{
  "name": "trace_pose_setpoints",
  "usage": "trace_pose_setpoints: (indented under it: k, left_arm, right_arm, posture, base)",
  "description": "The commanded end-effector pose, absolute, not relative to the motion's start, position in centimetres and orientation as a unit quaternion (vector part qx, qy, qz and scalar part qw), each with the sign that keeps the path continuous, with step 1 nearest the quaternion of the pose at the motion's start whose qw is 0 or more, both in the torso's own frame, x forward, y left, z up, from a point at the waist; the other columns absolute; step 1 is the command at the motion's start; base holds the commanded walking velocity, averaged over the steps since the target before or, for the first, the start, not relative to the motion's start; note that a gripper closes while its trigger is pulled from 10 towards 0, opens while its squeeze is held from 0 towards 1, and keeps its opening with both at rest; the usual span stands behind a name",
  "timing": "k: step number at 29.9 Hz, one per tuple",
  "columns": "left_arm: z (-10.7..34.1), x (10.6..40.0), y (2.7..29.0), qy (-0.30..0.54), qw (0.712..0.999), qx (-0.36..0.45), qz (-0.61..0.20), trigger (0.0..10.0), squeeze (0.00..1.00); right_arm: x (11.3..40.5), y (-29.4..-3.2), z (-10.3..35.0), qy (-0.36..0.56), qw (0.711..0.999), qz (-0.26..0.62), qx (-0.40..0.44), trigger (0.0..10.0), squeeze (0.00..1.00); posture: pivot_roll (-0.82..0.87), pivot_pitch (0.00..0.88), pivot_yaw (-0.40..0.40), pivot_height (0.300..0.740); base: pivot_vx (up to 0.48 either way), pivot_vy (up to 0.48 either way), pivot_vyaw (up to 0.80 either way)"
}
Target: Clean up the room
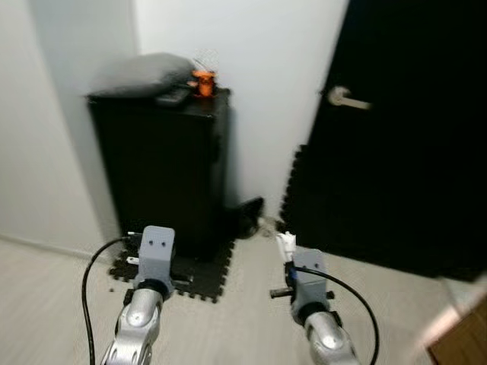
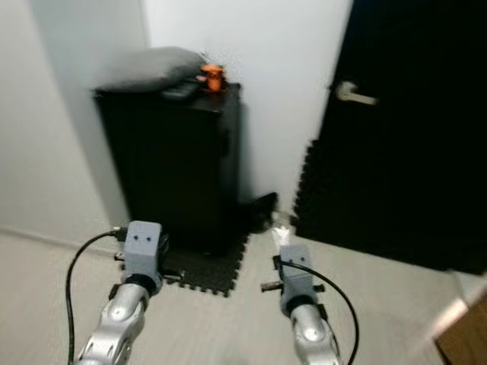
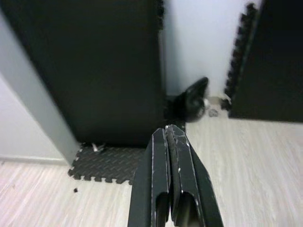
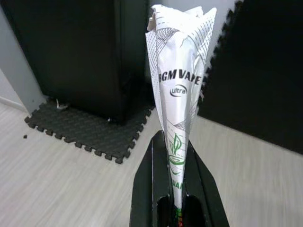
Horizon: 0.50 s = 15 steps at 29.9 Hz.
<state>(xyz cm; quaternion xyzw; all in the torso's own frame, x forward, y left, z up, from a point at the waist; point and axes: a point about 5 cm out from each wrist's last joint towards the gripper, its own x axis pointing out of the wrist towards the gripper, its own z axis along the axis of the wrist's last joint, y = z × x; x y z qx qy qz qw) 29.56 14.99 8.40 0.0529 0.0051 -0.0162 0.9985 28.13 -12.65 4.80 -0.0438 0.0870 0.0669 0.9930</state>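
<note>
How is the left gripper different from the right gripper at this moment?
The left gripper is shut and holds nothing; the right gripper is shut on a white wrapper that sticks out past its fingers. Both have long black fingers and point toward the black cabinet.

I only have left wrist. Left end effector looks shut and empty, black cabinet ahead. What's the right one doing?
Observer: The right end effector is shut on a crumpled white wrapper, printed in black with a green leaf logo, standing up from between its fingers.
Operator: Anything on top of the cabinet? Can't see that high.
Observer: Yes. On the black cabinet lies a grey cushion, with a small orange object beside it.
Operator: What's the dark area right of the white wall?
Observer: A black door with a silver lever handle.
Operator: And the left end effector, confirm?
Observer: The left end effector is shut with nothing between its fingers, over the foam mat.
</note>
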Motion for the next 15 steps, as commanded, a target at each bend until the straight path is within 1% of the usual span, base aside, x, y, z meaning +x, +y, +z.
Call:
trace_pose_setpoints:
  k: [1,6,15]
  left_arm:
    - [7.6,29.3,15.3,0.025,0.998,0.057,-0.013,10.0,0.0]
    - [7.1,29.1,15.4,0.032,0.998,0.059,-0.011,10.0,0.0]
    - [6.7,28.7,15.7,0.04,0.997,0.059,-0.001,10.0,0.0]
  right_arm:
    - [28.0,-13.0,4.1,0.105,0.992,0.053,-0.044,10.0,0.0]
    - [28.0,-13.2,3.8,0.114,0.991,0.042,-0.05,10.0,0.0]
    - [28.1,-14.2,3.5,0.125,0.991,0.01,-0.042,10.0,0.0]
  posture:
    - [0.03,0.042,-0.011,0.74]
    - [0.03,0.041,-0.01,0.74]
    - [0.03,0.045,-0.016,0.74]
  base:
    - [0.0,0.0,-0.8]
    - [0.0,0.0,-0.8]
    - [0.0,0.0,-0.8]
